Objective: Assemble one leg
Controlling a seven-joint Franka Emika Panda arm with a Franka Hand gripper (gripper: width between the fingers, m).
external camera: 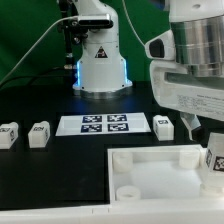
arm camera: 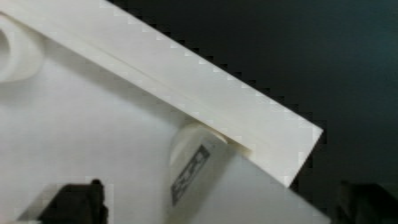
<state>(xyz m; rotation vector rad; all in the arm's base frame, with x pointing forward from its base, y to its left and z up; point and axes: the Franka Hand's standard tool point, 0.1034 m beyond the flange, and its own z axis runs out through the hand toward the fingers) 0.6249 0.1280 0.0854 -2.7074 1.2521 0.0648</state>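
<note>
White casing covers the arm's wrist, which fills the upper part of the exterior view's right and leans down over the tray. The end effector points down at the tray's floor. Its two black fingers stand wide apart and grip nothing.

The leg stands upright inside the tray, tucked against the raised rim. It sits between the lines of the two fingers, and neither one touches it. It is a small chunky block of white plastic with rounded edges and a black-and-white square marker on its face. In the exterior view it shows near that view's right edge, on the tray below the wrist.

The tray is smooth matt white plastic, square, with a low straight rim and several round sockets set into its floor.

The desk is black. On it, beyond the tray, lies the marker board, thin and flat. A second leg and a third leg lie on their sides to the exterior view's left of the board, and a fourth leg lies just beside its other end. The robot base rises behind the board against a green backdrop. The wrist hides little of the tray's far corner from the exterior view.
</note>
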